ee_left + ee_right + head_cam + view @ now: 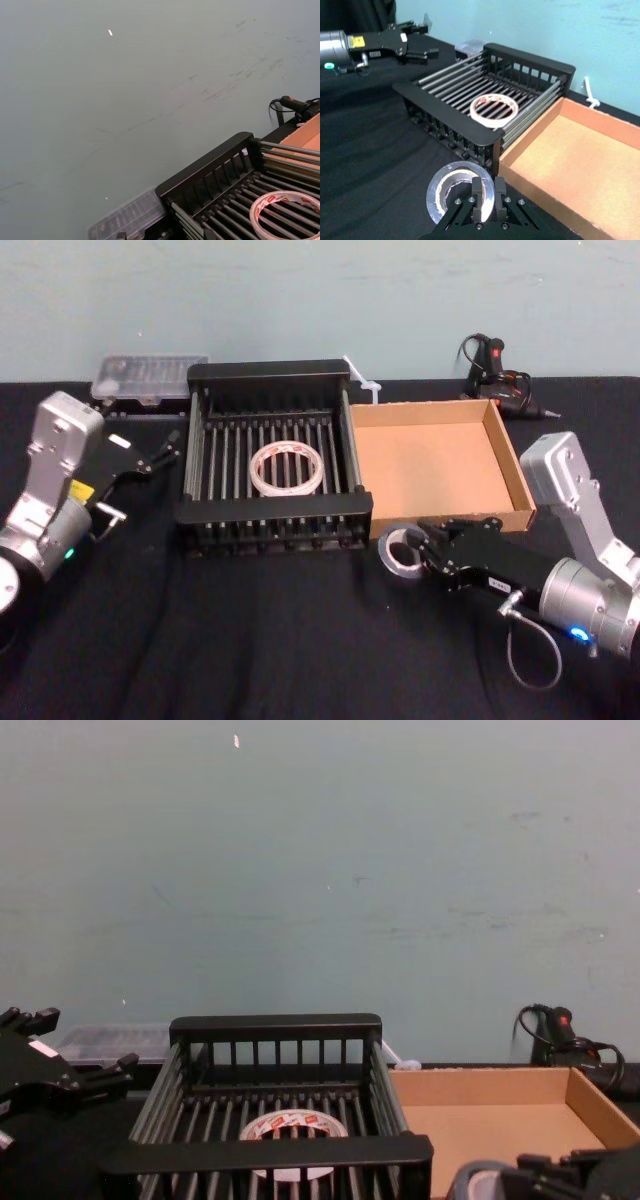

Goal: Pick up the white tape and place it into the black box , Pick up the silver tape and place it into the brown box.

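The white tape (pixel 286 468) (pixel 494 107) (pixel 285 212) (pixel 293 1130) lies flat on the slatted floor of the black box (pixel 270 508) (pixel 445 105) (pixel 210 170) (pixel 270 1152). Just in front of the brown box (pixel 430 460) (pixel 580 165) (pixel 490 1120) is the silver tape (pixel 400 550) (pixel 455 192), its wall pinched by my right gripper (pixel 425 552) (pixel 488 196), which is shut on it. I cannot tell whether the roll rests on the cloth or hangs just above it. My left gripper (pixel 160 448) (pixel 422 42) stands open beside the black box's left wall, holding nothing.
A clear plastic case (pixel 150 375) sits behind the black box's left corner. A black and red hand tool with a cable (pixel 495 375) lies behind the brown box. A white object (pixel 362 380) lies between the boxes' back corners. Black cloth covers the table.
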You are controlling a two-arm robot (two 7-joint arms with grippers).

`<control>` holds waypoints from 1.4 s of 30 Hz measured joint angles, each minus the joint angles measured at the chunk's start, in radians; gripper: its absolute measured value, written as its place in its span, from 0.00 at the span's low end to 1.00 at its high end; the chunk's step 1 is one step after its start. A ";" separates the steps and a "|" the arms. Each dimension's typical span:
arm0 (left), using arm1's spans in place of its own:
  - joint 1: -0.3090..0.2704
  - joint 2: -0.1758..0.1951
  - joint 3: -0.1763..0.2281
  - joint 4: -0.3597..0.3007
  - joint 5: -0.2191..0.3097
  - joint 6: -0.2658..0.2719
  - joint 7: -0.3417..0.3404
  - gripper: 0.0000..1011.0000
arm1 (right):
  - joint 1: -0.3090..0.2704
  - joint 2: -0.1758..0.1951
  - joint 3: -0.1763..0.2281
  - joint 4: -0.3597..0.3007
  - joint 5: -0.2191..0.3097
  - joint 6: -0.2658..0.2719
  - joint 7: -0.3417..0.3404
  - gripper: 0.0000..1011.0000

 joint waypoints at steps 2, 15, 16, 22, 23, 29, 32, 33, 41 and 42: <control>0.000 0.000 0.000 0.000 0.000 0.000 0.000 0.99 | -0.004 -0.002 0.005 0.000 0.009 -0.014 -0.008 0.16; 0.000 0.000 0.000 0.000 0.000 0.000 0.000 0.99 | 0.008 -0.028 0.029 0.020 0.036 -0.052 -0.056 0.16; 0.000 0.000 0.000 0.000 0.000 0.000 0.000 0.99 | 0.010 -0.031 0.031 0.023 0.037 -0.053 -0.060 0.16; 0.000 0.000 0.000 0.000 0.000 0.000 0.000 0.99 | 0.035 -0.056 0.043 0.045 0.045 -0.057 -0.089 0.16; 0.000 0.000 0.000 0.000 0.000 0.000 0.000 0.99 | 0.042 -0.065 0.046 0.051 0.046 -0.057 -0.097 0.16; 0.000 0.000 0.000 0.000 0.000 0.000 0.000 0.99 | 0.075 -0.096 0.052 0.084 0.049 -0.056 -0.119 0.16; 0.000 0.000 0.000 0.000 0.000 0.000 0.000 0.99 | 0.093 -0.109 0.055 0.105 0.049 -0.056 -0.126 0.16; 0.000 0.000 0.000 0.000 0.000 0.000 0.000 0.99 | 0.098 -0.112 0.055 0.111 0.049 -0.056 -0.128 0.16; 0.000 0.000 0.000 0.000 0.000 0.000 0.000 0.99 | 0.149 -0.143 0.057 0.182 0.045 -0.057 -0.141 0.16; 0.000 0.000 0.000 0.000 0.000 0.000 0.000 0.99 | 0.162 -0.151 0.057 0.204 0.042 -0.057 -0.143 0.16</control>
